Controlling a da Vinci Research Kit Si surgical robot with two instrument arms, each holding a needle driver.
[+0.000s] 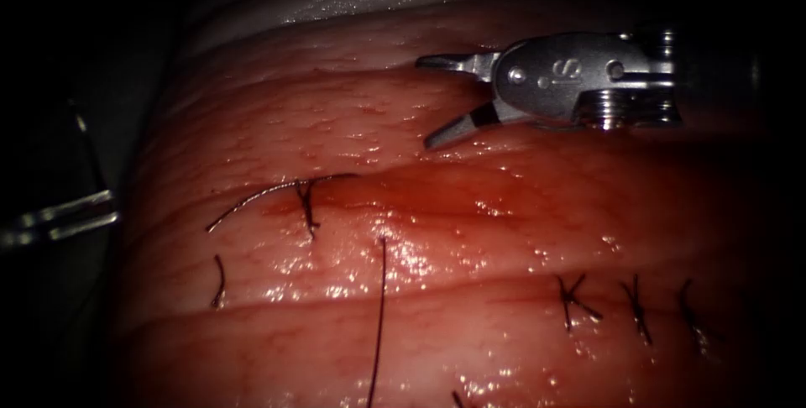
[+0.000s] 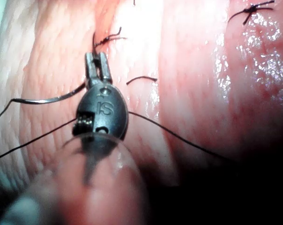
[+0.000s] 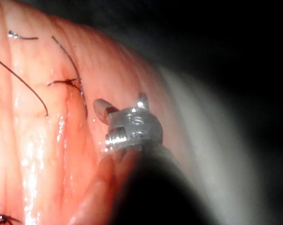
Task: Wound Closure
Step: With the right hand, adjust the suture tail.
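Right hand (image 1: 432,102) hangs above the tissue (image 1: 604,215) in the upper right of the endoscope view; its jaws are spread wide, gripping nothing, and it touches neither needle nor thread.

Left hand (image 2: 97,63) seen from its own wrist camera: the two jaws stand slightly apart with a narrow gap and the needle between them; it hovers over the tissue near a knot.

Needle (image 1: 252,198) is held by the left hand; a piece of thread lies as a curve on the tissue in the left part of the endoscope view, crossing a tied knot (image 1: 306,206); its right end runs to a fold, and I cannot tell whether it is in the tissue.

Thread (image 1: 379,316) runs as one long dark strand from mid-tissue down to the lower edge; a short cut end (image 1: 218,282) lies apart at left.

Three finished stitches (image 1: 635,306) sit in a row at lower right; red fluid (image 1: 437,206) pools right of the knot.
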